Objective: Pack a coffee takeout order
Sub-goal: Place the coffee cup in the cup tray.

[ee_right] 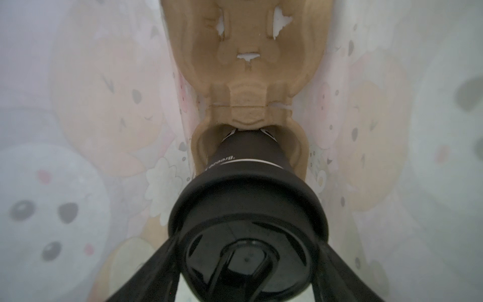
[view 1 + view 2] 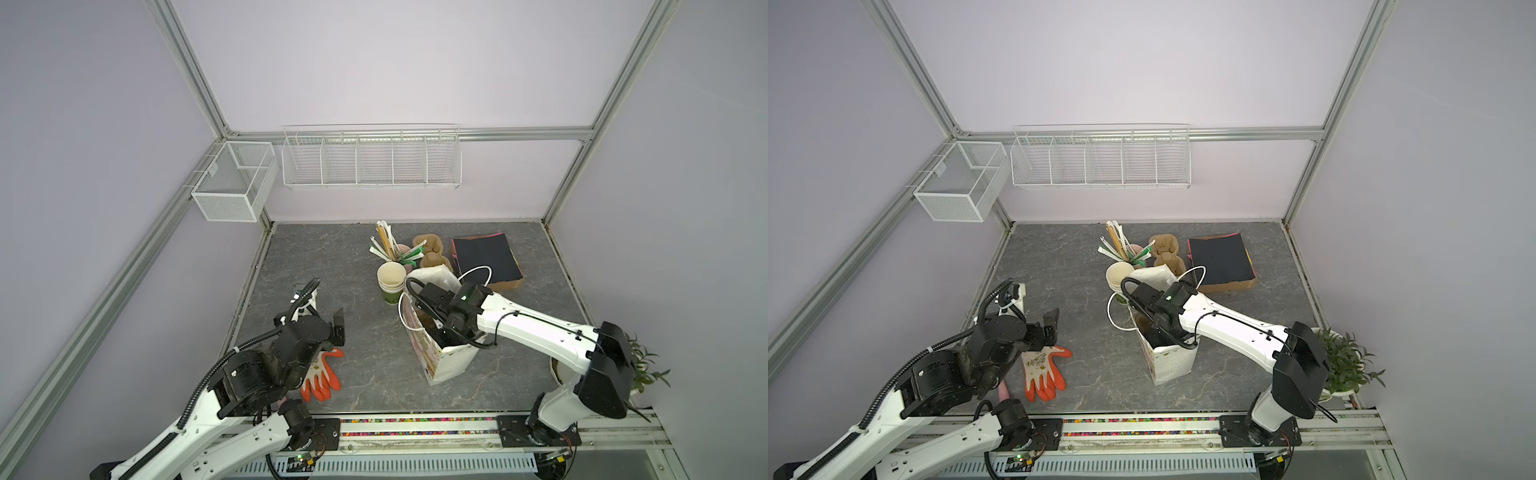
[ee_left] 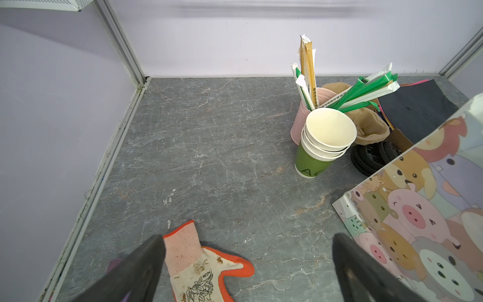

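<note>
In the right wrist view, a black paper cup (image 1: 248,157) with white lettering and a black lid is held in my right gripper (image 1: 248,243), with one finger on each side of the lid. The cup's base sits in the near well of a brown moulded-pulp carrier (image 1: 245,65) at the bottom of a cartoon-printed paper bag (image 2: 440,361). In both top views the right gripper is down inside that bag (image 2: 1167,361). A thin black paper sheet (image 2: 486,257) tops a stack at the back right. My left gripper (image 2: 338,328) hangs open and empty over the table's left side.
An orange-and-white glove (image 3: 198,272) lies under the left gripper (image 3: 248,261). Stacked cream cups (image 3: 326,136), a pink cup of wrapped straws (image 3: 303,115), more brown carriers (image 2: 430,249) and black lids (image 3: 371,157) crowd behind the bag. A potted plant (image 2: 640,361) stands at the right edge.
</note>
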